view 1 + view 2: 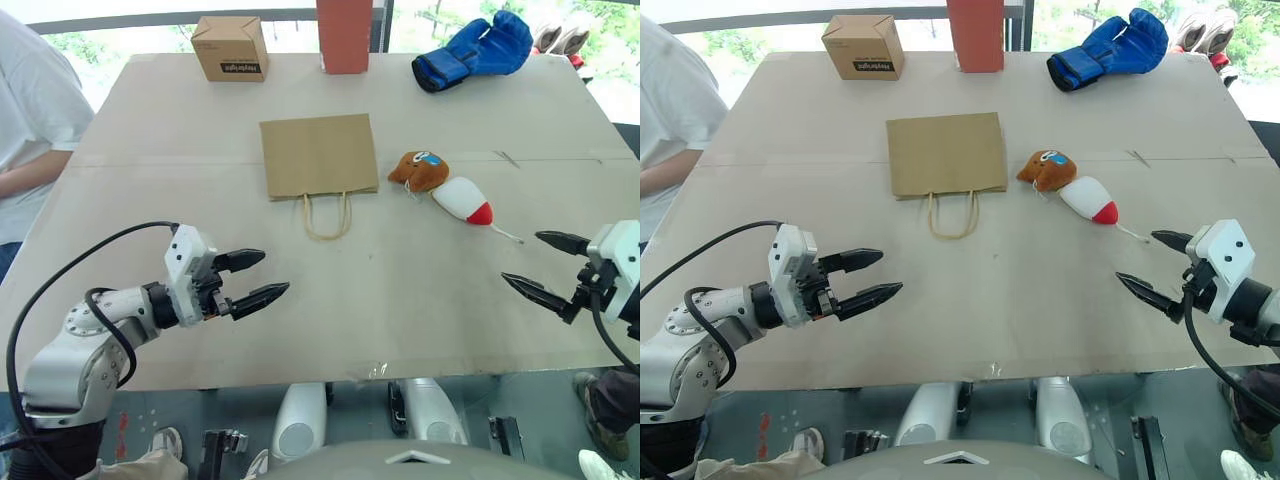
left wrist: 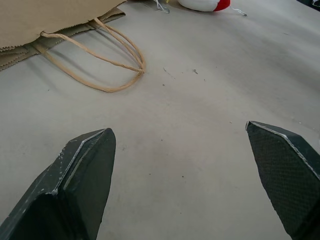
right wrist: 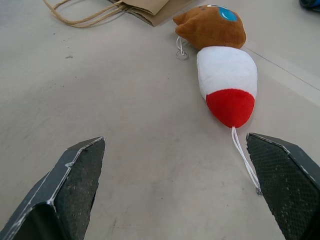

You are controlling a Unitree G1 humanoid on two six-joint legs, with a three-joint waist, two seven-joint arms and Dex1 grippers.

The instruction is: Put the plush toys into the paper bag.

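The right gripper (image 1: 1153,263) hovers over the near right part of the table with its two black fingers spread wide and nothing between them; its tips aim inward toward the toys, which suggests it is lined up for a first reach. The left gripper (image 1: 252,279) mirrors it on the near left, fingers equally splayed and empty, pointing toward the middle of the table, probably ready to deal with the bag.

Nearest the right gripper lies the white oblong plush toy with a red tip (image 3: 226,84), red end toward the robot, a thin white cord (image 3: 245,157) trailing from that tip across the surface. Touching its far end is the round brown plush toy with blue and orange face marks (image 3: 210,27). Both rest on the pale grey-beige tabletop (image 1: 400,300), just to the right of the bag.

The plain brown kraft paper bag (image 1: 318,154) lies flat, folded shut, its two tan twisted-paper loop handles (image 1: 327,215) pointing toward the robot. Lying collapsed like this, it offers no open mouth, so it would likely need lifting or spreading before a toy can go in.

Farther back stand a small brown cardboard box (image 1: 230,47), a tall red-orange block (image 1: 344,35) cut off by the frame's upper edge, and a blue boxing glove (image 1: 475,50). A person in a white shirt (image 1: 30,110) is partly cropped at the left edge. Whether the bag's mouth is creased or stuck cannot be made out.
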